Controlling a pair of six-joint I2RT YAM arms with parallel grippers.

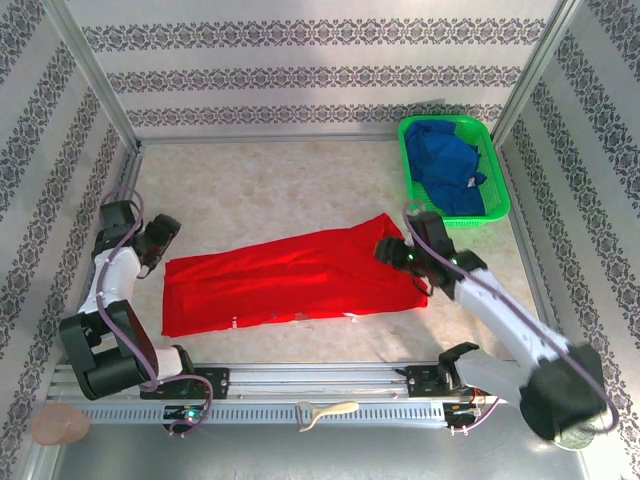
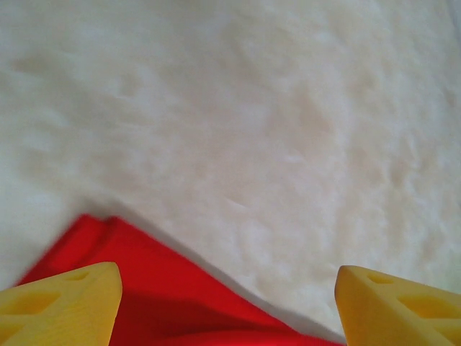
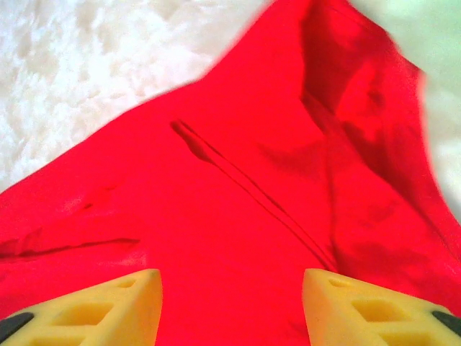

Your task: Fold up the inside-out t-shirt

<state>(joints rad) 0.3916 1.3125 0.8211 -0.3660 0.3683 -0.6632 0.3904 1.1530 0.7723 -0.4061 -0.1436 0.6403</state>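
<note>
The bright red inside-out t-shirt (image 1: pixel 290 280) lies folded into a long band across the middle of the table, with a small white mark near its front edge. My left gripper (image 1: pixel 160 238) hangs open just off the shirt's left end; in the left wrist view its yellow fingers (image 2: pixel 61 306) stand wide apart over a red corner (image 2: pixel 144 281) and bare table. My right gripper (image 1: pixel 392 252) sits open over the shirt's right end. Red cloth (image 3: pixel 230 202) with a seam crease lies under its spread fingers (image 3: pixel 360 310), and nothing is pinched between them.
A green basket (image 1: pixel 492 160) holding a blue garment (image 1: pixel 448 170) stands at the back right, close behind my right gripper. Patterned walls enclose the table on three sides. A metal rail (image 1: pixel 320 380) runs along the near edge, with a pale tool (image 1: pixel 325 412) lying on it.
</note>
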